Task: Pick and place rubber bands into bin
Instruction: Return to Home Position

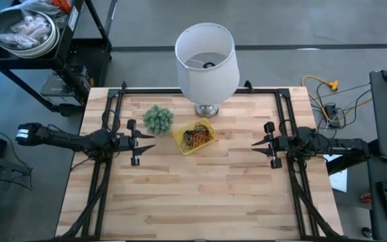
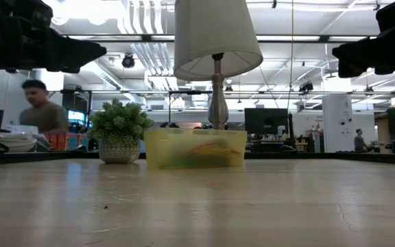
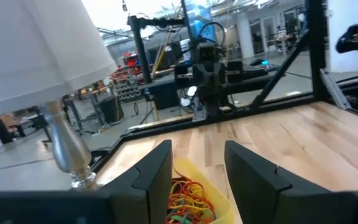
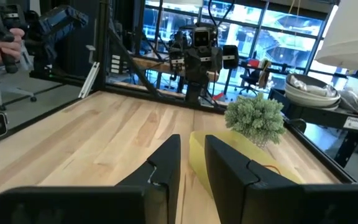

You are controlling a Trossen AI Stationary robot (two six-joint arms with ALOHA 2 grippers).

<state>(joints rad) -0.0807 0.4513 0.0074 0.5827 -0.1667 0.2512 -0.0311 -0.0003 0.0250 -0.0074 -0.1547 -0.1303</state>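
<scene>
Rubber bands [image 1: 197,137] in the bin [image 1: 180,144]; left and right jaws released, at opposite edges of the table [image 1: 213,202].

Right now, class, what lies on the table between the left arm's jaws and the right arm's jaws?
The high view shows the yellow bin, holding the rubber bands, with the green ball plant on its left and bare tabletop on its right.

Overhead, table-level, wrists: probably common bin [image 2: 184,161]

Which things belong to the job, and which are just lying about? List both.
Job: rubber bands, piled in the yellow bin.
Lying about: white lamp, green ball plant.
</scene>
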